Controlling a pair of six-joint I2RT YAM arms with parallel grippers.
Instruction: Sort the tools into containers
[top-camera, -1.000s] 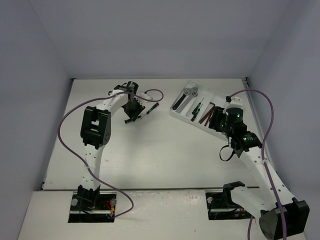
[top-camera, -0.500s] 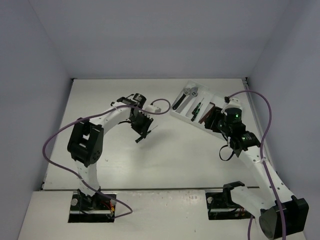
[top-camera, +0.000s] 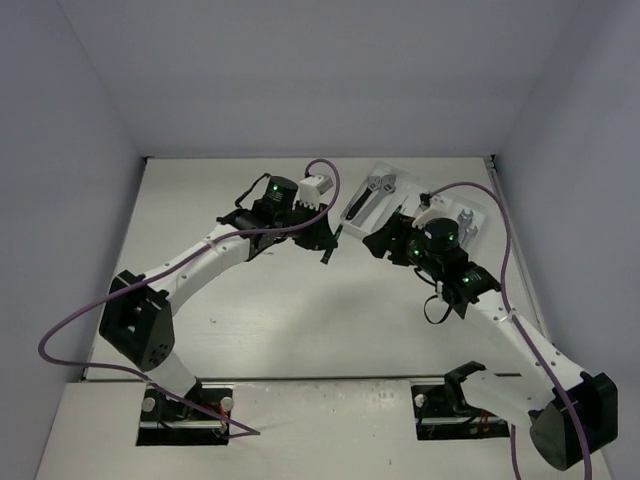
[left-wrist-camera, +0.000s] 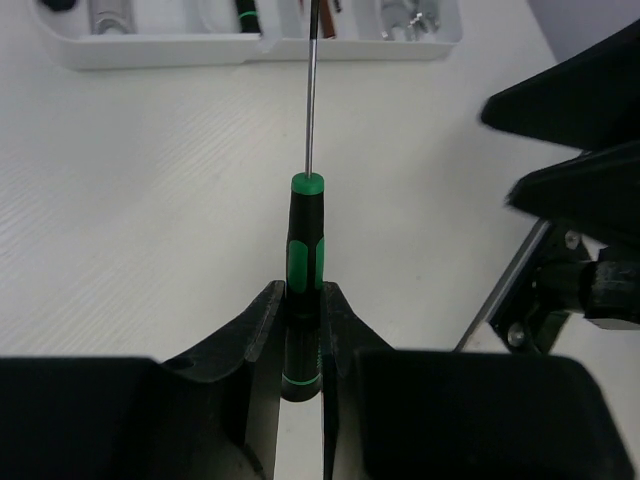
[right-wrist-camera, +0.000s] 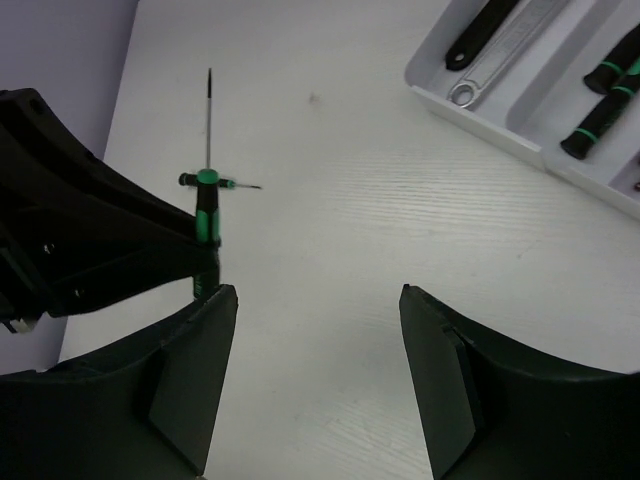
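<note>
My left gripper (left-wrist-camera: 302, 295) is shut on the handle of a thin green-and-black screwdriver (left-wrist-camera: 305, 240), whose shaft points toward the translucent white tray (left-wrist-camera: 150, 52). In the top view this gripper (top-camera: 322, 240) holds the screwdriver (top-camera: 327, 254) above the table, just left of the tray (top-camera: 400, 172). My right gripper (right-wrist-camera: 318, 300) is open and empty, facing the left gripper. It sits (top-camera: 378, 243) at the tray's near left corner. The held screwdriver (right-wrist-camera: 207, 215) shows by its left finger. The tray (right-wrist-camera: 430, 85) holds a black-handled wrench (right-wrist-camera: 480, 35), a silver wrench (right-wrist-camera: 500, 62) and screwdrivers (right-wrist-camera: 600, 112).
A second small green-and-black screwdriver (right-wrist-camera: 215, 182) lies on the table behind the held one. A silver wrench (top-camera: 465, 222) lies in the tray's right part. The purple-grey walls enclose the table on three sides.
</note>
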